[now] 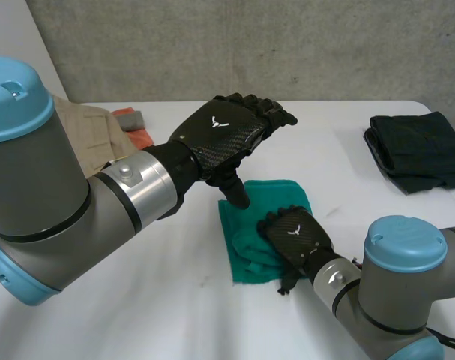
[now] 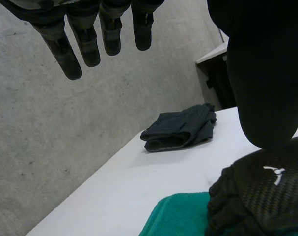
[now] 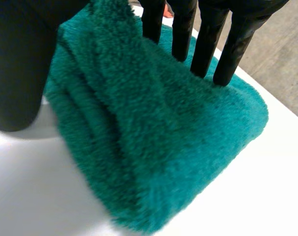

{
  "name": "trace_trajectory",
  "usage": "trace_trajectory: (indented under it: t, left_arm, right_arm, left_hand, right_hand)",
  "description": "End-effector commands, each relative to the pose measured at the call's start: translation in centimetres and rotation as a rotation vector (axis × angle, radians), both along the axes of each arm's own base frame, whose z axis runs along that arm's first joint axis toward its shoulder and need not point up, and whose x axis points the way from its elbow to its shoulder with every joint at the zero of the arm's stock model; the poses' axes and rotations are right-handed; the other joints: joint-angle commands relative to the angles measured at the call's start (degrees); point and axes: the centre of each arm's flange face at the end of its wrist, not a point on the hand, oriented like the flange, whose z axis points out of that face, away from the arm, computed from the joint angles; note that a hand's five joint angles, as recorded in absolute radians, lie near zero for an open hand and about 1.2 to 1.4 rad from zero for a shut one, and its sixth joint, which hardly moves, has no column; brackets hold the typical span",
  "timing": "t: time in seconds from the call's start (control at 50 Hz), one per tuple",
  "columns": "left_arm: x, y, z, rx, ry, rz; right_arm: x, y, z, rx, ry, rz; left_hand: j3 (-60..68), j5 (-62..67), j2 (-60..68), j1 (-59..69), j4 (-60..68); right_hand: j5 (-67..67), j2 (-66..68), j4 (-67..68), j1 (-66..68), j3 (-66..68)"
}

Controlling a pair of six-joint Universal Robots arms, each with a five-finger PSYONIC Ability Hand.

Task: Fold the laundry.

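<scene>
A folded green towel [image 1: 276, 196] lies on the white table [image 1: 328, 154] in front of me. My right hand [image 1: 296, 234] rests on its near right part. In the right wrist view its straight fingers [image 3: 203, 44] press on top of the towel [image 3: 153, 137], and the thumb stands beside the towel's folded edge. My left hand [image 1: 220, 135] hovers above the table just behind the towel, open, fingers [image 2: 85, 44] straight and thumb pointing down toward the towel's far left corner. The left wrist view looks past it to the right hand [image 2: 259, 196] on the towel [image 2: 176, 216].
A pile of folded dark clothes [image 1: 418, 150] [image 2: 180, 128] sits at the table's far right. Beige clothing [image 1: 88, 131] and small orange and grey pieces [image 1: 133, 124] lie at the far left, behind my left arm. A concrete wall stands behind the table.
</scene>
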Motion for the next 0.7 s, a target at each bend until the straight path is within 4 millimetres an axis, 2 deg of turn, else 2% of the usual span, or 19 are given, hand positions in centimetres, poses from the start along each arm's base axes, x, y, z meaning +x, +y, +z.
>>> trace_trajectory:
  t: [0.02, 0.26, 0.48, 0.56, 0.7]
  left_arm:
    - [0.0, 0.0, 0.0, -0.002, 0.001, 0.002]
    - [0.0, 0.1, 0.0, 0.001, -0.001, 0.001]
    - [0.1, 0.1, -0.1, 0.003, -0.003, 0.002]
    - [0.1, 0.0, -0.1, 0.003, -0.003, 0.004]
    - [0.2, -0.1, 0.0, -0.002, 0.001, 0.007]
  right_arm:
    - [0.3, -0.8, 0.7, -0.034, -0.022, -0.002]
    - [0.9, -1.8, 1.4, -0.057, -0.044, -0.001]
    - [1.5, -2.8, 0.5, -0.047, -0.035, -0.002]
    - [1.7, -3.2, 1.1, -0.062, -0.048, -0.003]
    - [2.2, -4.4, 2.1, -0.103, -0.067, -0.006]
  left_hand:
    - [-0.59, -1.37, -0.19, 0.34, -0.22]
    - [-0.59, -1.37, -0.19, 0.34, -0.22]
    - [-0.59, -1.37, -0.19, 0.34, -0.22]
    - [-0.59, -1.37, -0.19, 0.34, -0.22]
    - [-0.42, -1.20, -0.02, 0.50, -0.05]
  right_hand:
    - [8.14, 7.37, 7.32, 10.16, 7.21]
    - [8.30, 7.53, 7.49, 10.33, 7.38]
    - [36.71, 35.94, 35.90, 38.74, 35.79]
    - [59.83, 59.06, 59.02, 61.85, 58.91]
    - [59.89, 59.12, 59.07, 61.91, 58.97]
